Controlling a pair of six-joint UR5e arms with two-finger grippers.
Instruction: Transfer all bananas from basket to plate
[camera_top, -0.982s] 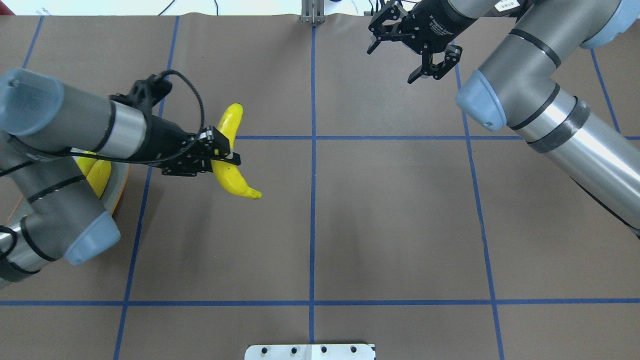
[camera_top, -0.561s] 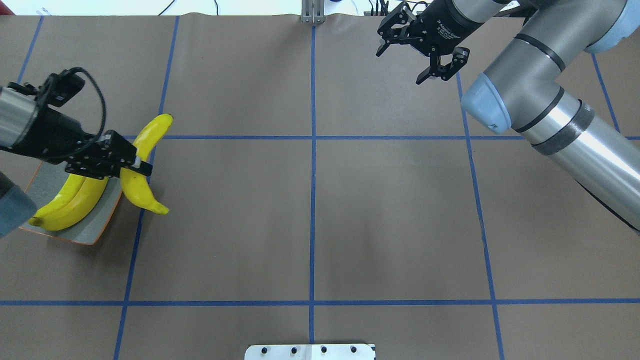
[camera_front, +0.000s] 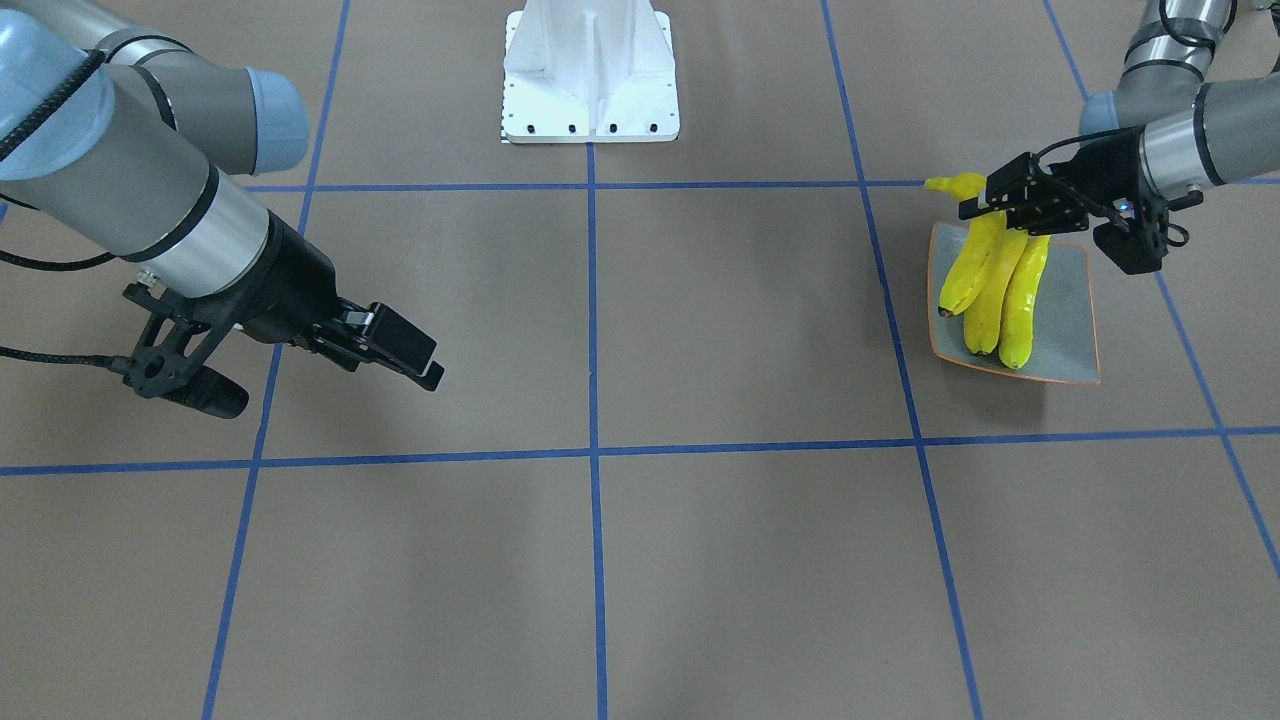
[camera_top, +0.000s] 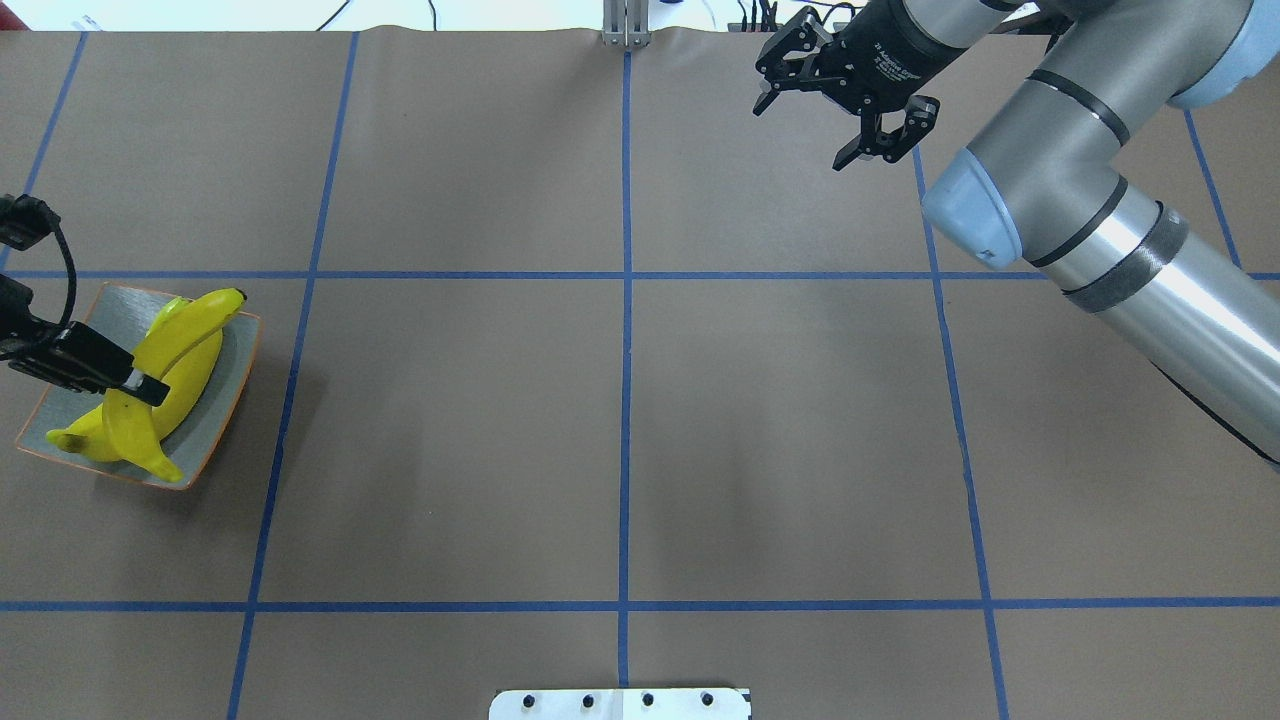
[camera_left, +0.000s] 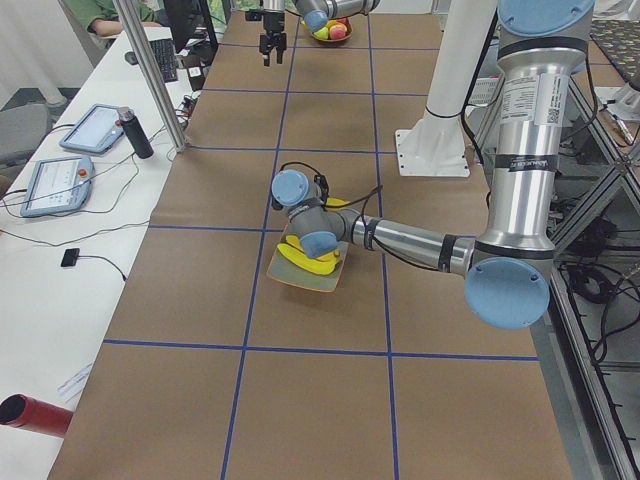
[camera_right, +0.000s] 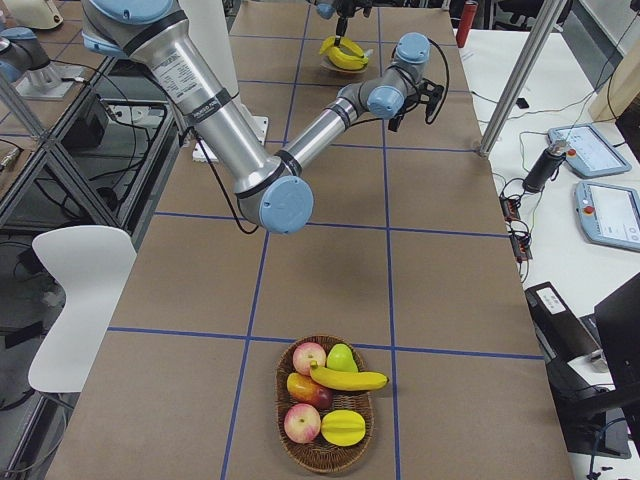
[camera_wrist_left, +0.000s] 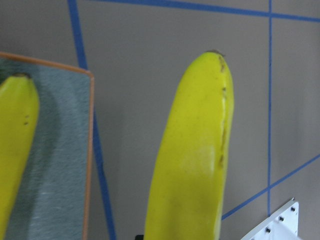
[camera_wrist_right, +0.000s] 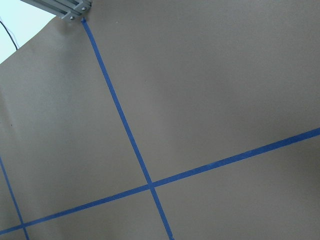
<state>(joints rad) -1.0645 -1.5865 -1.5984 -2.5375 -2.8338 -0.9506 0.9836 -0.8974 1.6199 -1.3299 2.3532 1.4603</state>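
Observation:
My left gripper (camera_top: 135, 385) is shut on a yellow banana (camera_top: 185, 325) over the plate (camera_top: 215, 430), a square grey dish with an orange rim at the table's far left. In the front view the gripper (camera_front: 992, 205) holds this banana (camera_front: 962, 265) along the plate's (camera_front: 1070, 300) inner edge, beside two bananas (camera_front: 1022, 300) lying in it. The left wrist view shows the held banana (camera_wrist_left: 192, 160) beyond the plate's rim (camera_wrist_left: 90, 150). Whether it touches the plate, I cannot tell. My right gripper (camera_top: 845, 110) hangs open and empty at the far right. The basket (camera_right: 325, 455) holds one banana (camera_right: 350, 379).
The wicker basket also carries apples (camera_right: 308, 356) and other fruit. The white robot base (camera_front: 590, 75) stands at the table's near edge. Tablets (camera_right: 605, 210) and cables lie on a side desk past the table.
My left arm has carried the held banana leftwards from the table's left-middle to over the plate. The right gripper shifted slightly right and stays open.

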